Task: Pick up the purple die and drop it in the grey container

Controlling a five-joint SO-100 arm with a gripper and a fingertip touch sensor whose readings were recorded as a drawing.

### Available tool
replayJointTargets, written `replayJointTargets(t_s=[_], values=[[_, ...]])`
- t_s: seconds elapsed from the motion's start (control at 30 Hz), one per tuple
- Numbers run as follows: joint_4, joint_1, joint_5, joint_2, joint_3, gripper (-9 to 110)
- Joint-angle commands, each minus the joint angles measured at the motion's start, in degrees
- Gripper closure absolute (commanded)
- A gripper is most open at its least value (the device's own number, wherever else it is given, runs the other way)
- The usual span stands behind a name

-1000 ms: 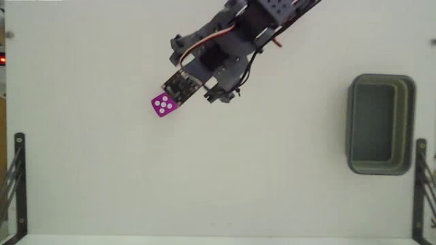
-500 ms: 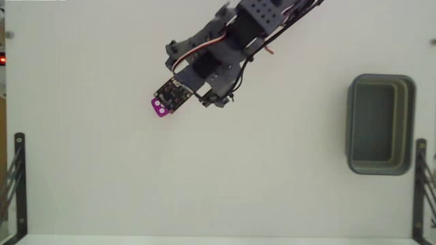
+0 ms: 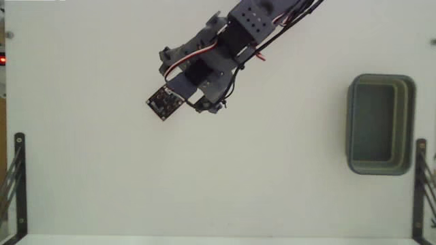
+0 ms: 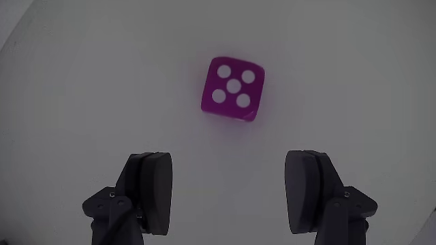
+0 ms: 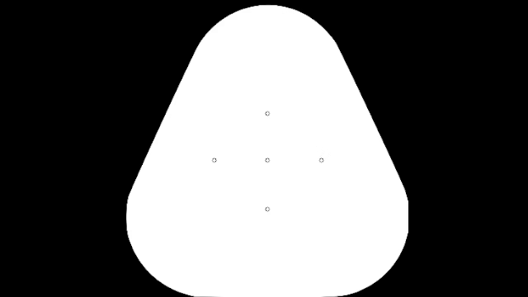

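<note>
In the wrist view the purple die (image 4: 234, 88) lies on the white table, five white pips up. My gripper (image 4: 231, 187) hangs open just short of it, with the dark left finger (image 4: 153, 190) and right finger (image 4: 310, 190) wide apart and nothing between them. In the fixed view the arm (image 3: 218, 58) reaches in from the top, and its small black circuit board (image 3: 163, 102) covers the die, so the die is hidden there. The grey container (image 3: 351, 126) stands far off at the right edge of the table, with nothing in it.
Black metal brackets stand at the lower left (image 3: 17, 184) and lower right (image 3: 420, 187) of the fixed view. A small red light (image 3: 2, 60) glows at the left edge. The white tabletop (image 3: 225, 177) stretches between the arm and the container.
The arm has slid down and to the left in the fixed view. Its circuit board now covers the die, which showed beside it a second ago. The die has not moved.
</note>
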Motion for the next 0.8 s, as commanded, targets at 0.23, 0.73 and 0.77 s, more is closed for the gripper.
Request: replayJointTargets(t_s=[0.23, 0.73, 0.77], values=[[-2.83, 0.76, 0.26, -2.82, -5.01, -9], [-5.08, 0.76, 0.26, -8.94, -8.88, -9], [-5.22, 0.76, 0.26, -9.4, -9.2, -9]])
